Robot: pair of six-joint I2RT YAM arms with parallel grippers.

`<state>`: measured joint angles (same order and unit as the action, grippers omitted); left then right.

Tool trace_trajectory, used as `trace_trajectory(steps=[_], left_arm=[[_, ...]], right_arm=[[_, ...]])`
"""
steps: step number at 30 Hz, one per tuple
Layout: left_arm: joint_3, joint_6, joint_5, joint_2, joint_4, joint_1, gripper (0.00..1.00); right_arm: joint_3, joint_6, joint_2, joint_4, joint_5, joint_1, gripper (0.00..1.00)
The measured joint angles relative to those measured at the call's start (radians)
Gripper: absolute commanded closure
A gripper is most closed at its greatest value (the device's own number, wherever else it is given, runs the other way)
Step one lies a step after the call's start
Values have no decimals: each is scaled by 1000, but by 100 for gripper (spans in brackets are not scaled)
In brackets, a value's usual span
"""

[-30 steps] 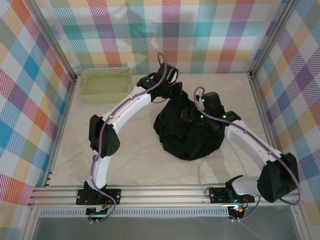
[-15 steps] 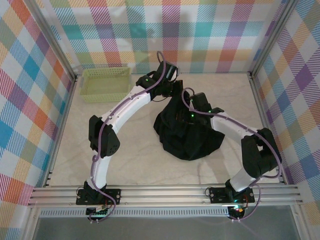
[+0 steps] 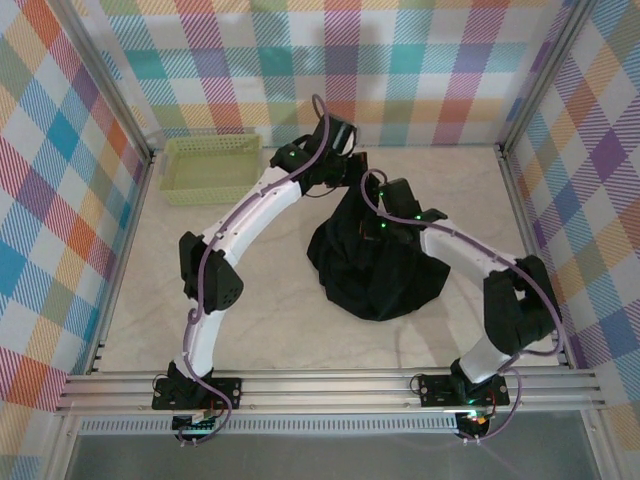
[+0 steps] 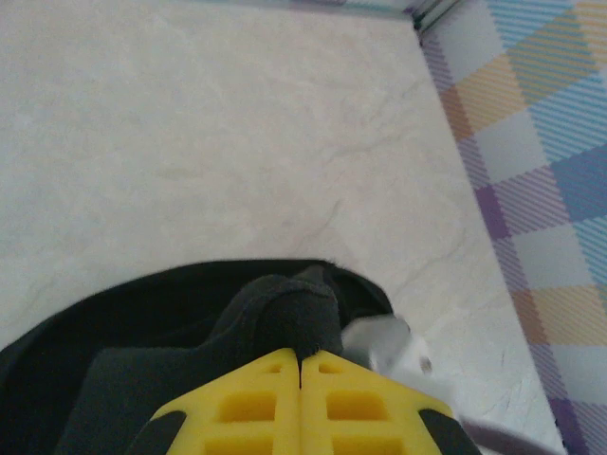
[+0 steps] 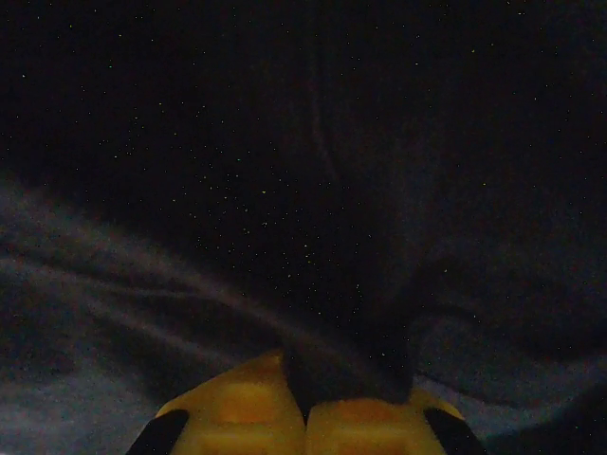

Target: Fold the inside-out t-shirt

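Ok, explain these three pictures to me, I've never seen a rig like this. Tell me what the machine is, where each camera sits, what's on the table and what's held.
The machine is two robot arms bolted at the near edge of a table: the left arm and the right arm, each ending in two-finger jaws. The wide picture comes from a fixed camera above and behind them. The other two come from cameras on the wrists, looking along each arm's yellow fingers. On the table sit a bunched black t-shirt and, far left, a pale green basket. Both arms' jaws are shut, each pinching a fold of the t-shirt.
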<state>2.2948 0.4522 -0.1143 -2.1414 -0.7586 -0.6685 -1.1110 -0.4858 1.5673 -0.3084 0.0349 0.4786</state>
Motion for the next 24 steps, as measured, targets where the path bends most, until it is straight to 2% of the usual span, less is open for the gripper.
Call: trace_trajectory(steps=[2, 7, 11, 13, 14, 19, 22, 24], left_arm=[[105, -2, 3, -60, -28, 6, 94], [403, -11, 3, -265, -115, 48, 55], [357, -24, 45, -281, -201, 66, 41], [185, -41, 106, -206, -196, 62, 35], [37, -52, 143, -133, -166, 50, 32], [-657, -76, 242, 354, 51, -87, 29], [-872, -75, 241, 600, 173, -184, 29], [-928, -74, 241, 667, 246, -225, 29]], right_arm=[[-2, 0, -79, -37, -5, 0, 100], [-88, -4, -290, -140, -24, -12, 100], [-157, -18, -367, -192, -19, -58, 100], [-176, -26, -372, -216, -19, -77, 100], [-184, -28, -367, -229, -19, -83, 100], [-201, -32, -328, -255, 3, -85, 100], [-208, -35, -312, -259, 16, -85, 100], [-212, -39, -306, -259, 28, -85, 100]])
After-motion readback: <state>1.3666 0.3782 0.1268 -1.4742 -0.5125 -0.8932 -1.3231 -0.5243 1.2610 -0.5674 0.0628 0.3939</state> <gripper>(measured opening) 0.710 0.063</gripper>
